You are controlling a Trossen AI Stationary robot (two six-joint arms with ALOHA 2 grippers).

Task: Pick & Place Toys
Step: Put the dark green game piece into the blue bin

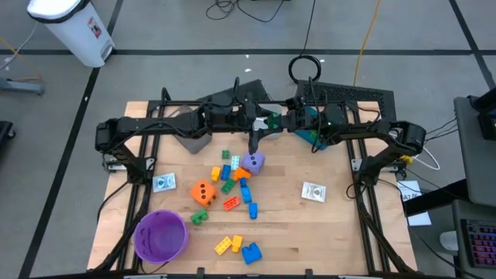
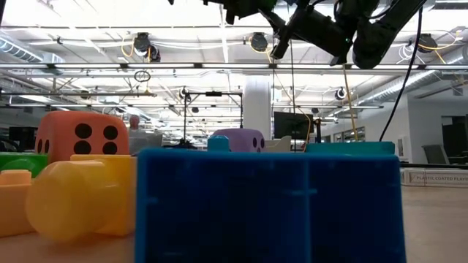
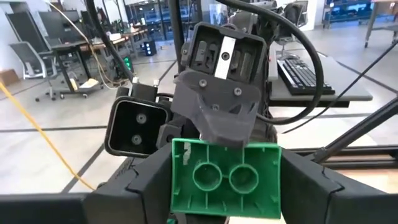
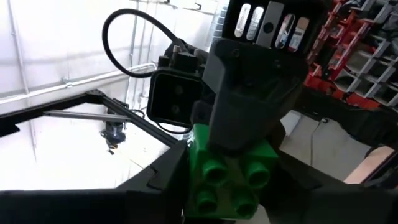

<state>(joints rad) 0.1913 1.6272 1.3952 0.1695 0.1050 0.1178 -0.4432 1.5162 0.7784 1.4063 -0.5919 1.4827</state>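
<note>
Passing a green brick between the two arms, above the table's far edge

High view: we see both arms reaching inward and meeting mid-air over the back of the wooden table (image 1: 310,225). The left gripper (image 1: 262,118) and right gripper (image 1: 291,122) face each other tip to tip, with a small green brick (image 1: 273,120) between them. The other toys lie well below and apart, scattered near the purple die (image 1: 253,162) and orange die (image 1: 203,193). The brick's axis is too small to read from here.

Low view: we see a blue brick (image 2: 270,204) filling the foreground. The grippers hang at the top edge; the green brick is not clear here.

Left wrist view: the left arm's own fingers clamp the green brick at its two ends. Its hollow underside, with two round tubes, faces this camera, and its long axis runs across from finger to finger.

Right wrist view: the studs face this camera, so the brick's top points toward the right arm. The right arm's fingers lie against both sides, and we judge them closed on it too.

We judge this a handover. Next, one gripper must let go while the other holds firm, then carries the brick to its place.
</note>
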